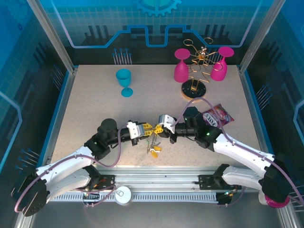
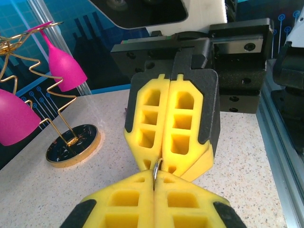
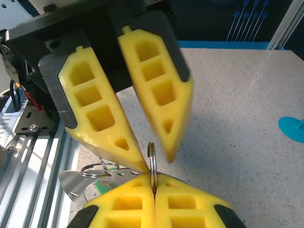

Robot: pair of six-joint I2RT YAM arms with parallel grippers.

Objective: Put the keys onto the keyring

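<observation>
1. Top view: the left gripper [image 1: 144,129] and right gripper [image 1: 160,127] meet tip to tip. The keys [image 1: 154,148] dangle just below the tips (yellow heads showing).
2. Left wrist: the keyring [image 2: 157,168] stands edge-on at the left pads' seam. The right jaws opposite are pressed together.
3. Right wrist: the right jaws pinch the keyring, and the left jaws stand slightly spread either side of it.

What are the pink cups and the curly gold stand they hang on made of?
The pink goblet-shaped cups look like smooth plastic: solid colour, soft sheen, not see-through. The curly gold wire stand seems to be thin polished metal, since it glints. Its round dark base has a gold rim; wood or metal, I cannot tell.
</observation>
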